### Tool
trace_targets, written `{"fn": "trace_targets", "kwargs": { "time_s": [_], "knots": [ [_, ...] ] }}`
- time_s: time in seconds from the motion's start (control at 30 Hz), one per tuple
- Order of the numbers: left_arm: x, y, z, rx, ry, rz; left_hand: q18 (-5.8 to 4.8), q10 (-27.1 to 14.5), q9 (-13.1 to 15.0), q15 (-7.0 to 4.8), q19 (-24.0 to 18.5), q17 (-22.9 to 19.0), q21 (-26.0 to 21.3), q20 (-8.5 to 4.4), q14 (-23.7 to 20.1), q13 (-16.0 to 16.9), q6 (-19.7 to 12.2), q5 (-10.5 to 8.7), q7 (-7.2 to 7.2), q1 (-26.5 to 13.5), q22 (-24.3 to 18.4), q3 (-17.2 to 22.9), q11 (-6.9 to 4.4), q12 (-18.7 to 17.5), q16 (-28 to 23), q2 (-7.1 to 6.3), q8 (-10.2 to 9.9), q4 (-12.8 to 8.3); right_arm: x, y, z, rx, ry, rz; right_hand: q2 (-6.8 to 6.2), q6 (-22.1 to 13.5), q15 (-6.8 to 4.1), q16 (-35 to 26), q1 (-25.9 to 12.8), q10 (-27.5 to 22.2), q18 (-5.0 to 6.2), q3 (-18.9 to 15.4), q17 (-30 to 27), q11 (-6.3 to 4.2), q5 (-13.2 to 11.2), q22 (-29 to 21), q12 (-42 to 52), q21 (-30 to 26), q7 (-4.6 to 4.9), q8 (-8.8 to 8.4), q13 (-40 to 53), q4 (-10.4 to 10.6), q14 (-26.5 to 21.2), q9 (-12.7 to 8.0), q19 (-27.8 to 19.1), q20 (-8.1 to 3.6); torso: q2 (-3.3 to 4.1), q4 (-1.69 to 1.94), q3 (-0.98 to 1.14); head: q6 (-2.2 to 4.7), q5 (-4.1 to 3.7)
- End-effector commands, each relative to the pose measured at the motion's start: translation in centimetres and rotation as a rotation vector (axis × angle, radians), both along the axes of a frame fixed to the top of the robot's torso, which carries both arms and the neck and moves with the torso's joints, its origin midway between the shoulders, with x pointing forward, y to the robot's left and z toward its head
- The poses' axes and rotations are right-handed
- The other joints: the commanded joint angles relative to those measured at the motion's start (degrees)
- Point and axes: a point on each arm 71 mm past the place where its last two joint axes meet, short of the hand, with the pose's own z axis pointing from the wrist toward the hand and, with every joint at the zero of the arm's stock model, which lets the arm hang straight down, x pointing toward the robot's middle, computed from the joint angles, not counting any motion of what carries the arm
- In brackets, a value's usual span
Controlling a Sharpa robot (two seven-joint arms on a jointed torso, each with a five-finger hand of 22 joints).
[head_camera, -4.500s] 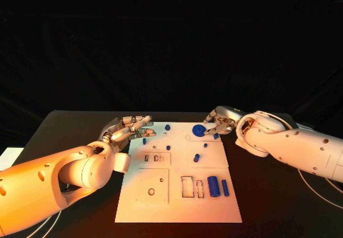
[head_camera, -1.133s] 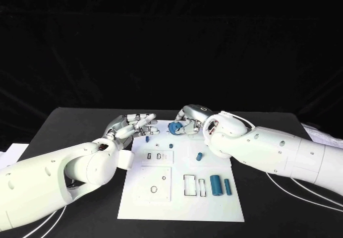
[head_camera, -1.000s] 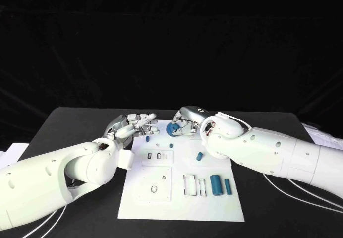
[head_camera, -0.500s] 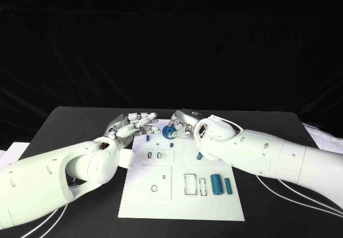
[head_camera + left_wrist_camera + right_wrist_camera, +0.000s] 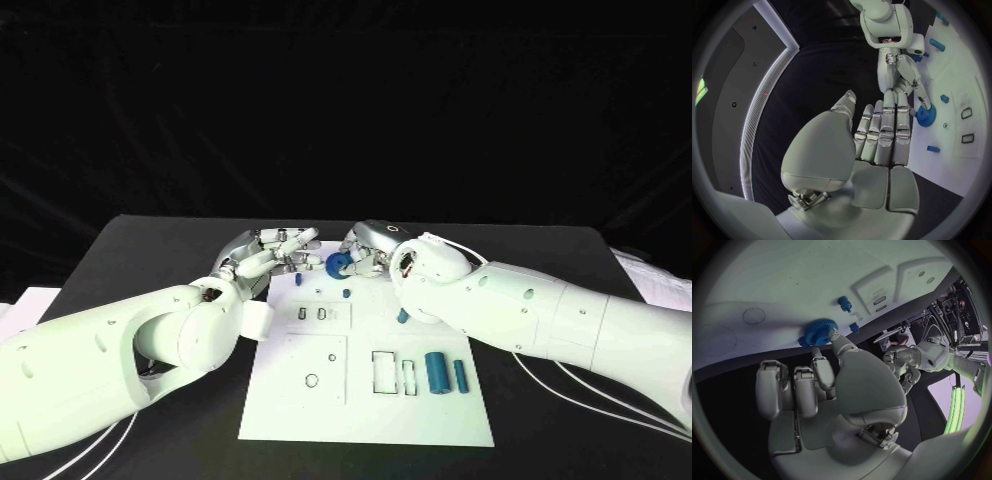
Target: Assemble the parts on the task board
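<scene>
The white task board [image 5: 368, 410] lies mid-table. At its far edge my right hand [image 5: 369, 252] pinches a blue gear [image 5: 338, 263] between thumb and a finger, just above the board. In the right wrist view the gear [image 5: 817, 332] sits at the fingertips of that hand [image 5: 826, 385], close to the board [image 5: 786, 280] and to two small blue pegs [image 5: 844, 302]. My left hand [image 5: 271, 251] hovers at the board's far left corner, holding nothing, a short gap from the gear. In the left wrist view its fingers [image 5: 881, 137] lie straight, pointing toward the gear [image 5: 926, 116].
On the board stand small blue pegs [image 5: 346, 293], a short blue piece [image 5: 402, 316], and near the front right a thick blue cylinder [image 5: 433, 374] beside a slimmer one [image 5: 459, 375]. Rectangular slots [image 5: 379, 373] and round holes [image 5: 312, 380] mark the board's front half.
My right hand has carried the gear leftward along the board's far edge, from the right side to close by the left hand. The left hand has stayed nearly still.
</scene>
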Motion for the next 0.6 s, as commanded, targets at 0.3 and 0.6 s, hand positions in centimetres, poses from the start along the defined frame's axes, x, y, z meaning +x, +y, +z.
{"fn": "trace_targets", "kwargs": {
  "time_s": [0.3, 0.6],
  "knots": [
    [-0.1, -0.2, 0.1, -0.011, -0.004, -0.018, 0.60, 0.02, -0.03, 0.18, 0.34, 0.14, -0.16, -0.03, 0.09, -0.03, 0.01, -0.16, 0.10, 0.05, -0.09, -0.09, 0.10, -0.18, -0.24, 0.43, -0.27, -0.51, -0.1, 0.1, -0.1, -0.003, 0.009, 0.024, -1.24, -1.79, 0.76, -0.30, -0.41, -1.46, 0.11, -0.93, 11.32, 0.15, 0.48, -0.84, -1.82, -0.62, 0.22, -0.17, -1.55, 0.34, 5.21, -0.14, -0.90, 0.42, -0.02, 0.00, 0.03, -0.06, -0.04],
    [0.0, 0.1, 0.1, -0.008, -0.004, -0.011, 0.60, 0.02, -0.03, 0.18, 0.34, 0.14, -0.16, -0.03, 0.09, -0.03, 0.01, -0.16, 0.10, 0.05, -0.09, -0.09, 0.10, -0.18, -0.24, 0.43, -0.27, -0.51, -0.8, -1.1, 0.3, 0.053, 0.008, 0.026, -1.02, -0.96, 0.71, -0.23, -0.55, -0.37, 0.04, -1.13, 11.49, 0.02, 1.04, -0.45, -0.40, -0.45, 0.04, 0.36, -0.40, 0.67, 5.25, 0.13, -0.66, 0.47, -0.01, -0.14, 0.11, 0.05, 0.26]
  ]
}}
